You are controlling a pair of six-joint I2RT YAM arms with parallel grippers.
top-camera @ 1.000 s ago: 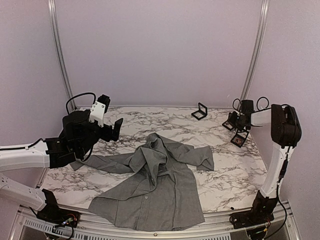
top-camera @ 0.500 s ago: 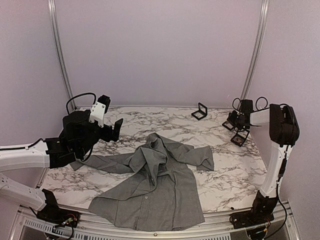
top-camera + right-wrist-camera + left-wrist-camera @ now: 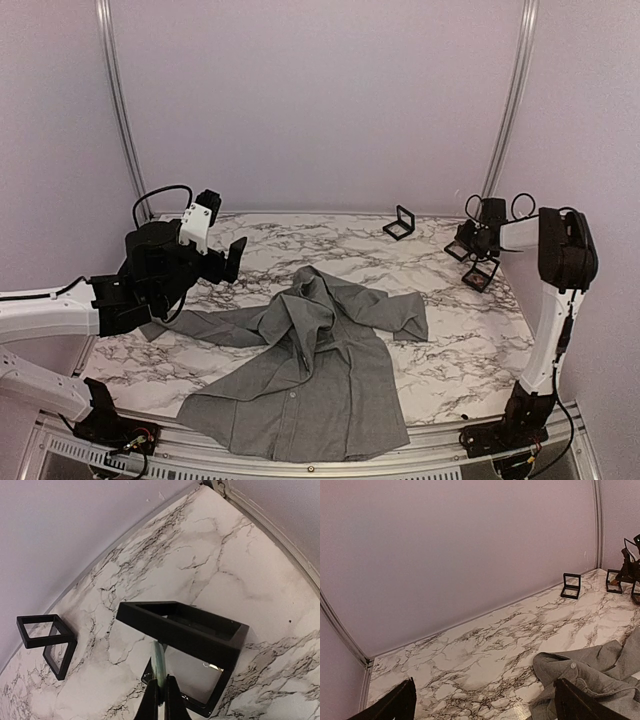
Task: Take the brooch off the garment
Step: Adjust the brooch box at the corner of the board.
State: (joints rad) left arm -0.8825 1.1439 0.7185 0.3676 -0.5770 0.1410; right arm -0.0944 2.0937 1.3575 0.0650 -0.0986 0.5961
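Marbled white table (image 3: 450,340), lilac walls (image 3: 320,100), grey garment (image 3: 300,370) spread, left tool (image 3: 485,701) released, right tool (image 3: 160,697) clenched

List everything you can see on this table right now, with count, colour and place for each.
shirt: one, grey, rumpled, mid-table toward the near edge.
display frames: three, black, hinged open; one far centre, two at the far right.
thin pale strip: one, greenish, pinched in the right gripper; what it is cannot be told.
table: one, white with dark marble veins.
left gripper: one, black, open, raised over the table's left side.
right gripper: one, black, shut on the strip, far right.
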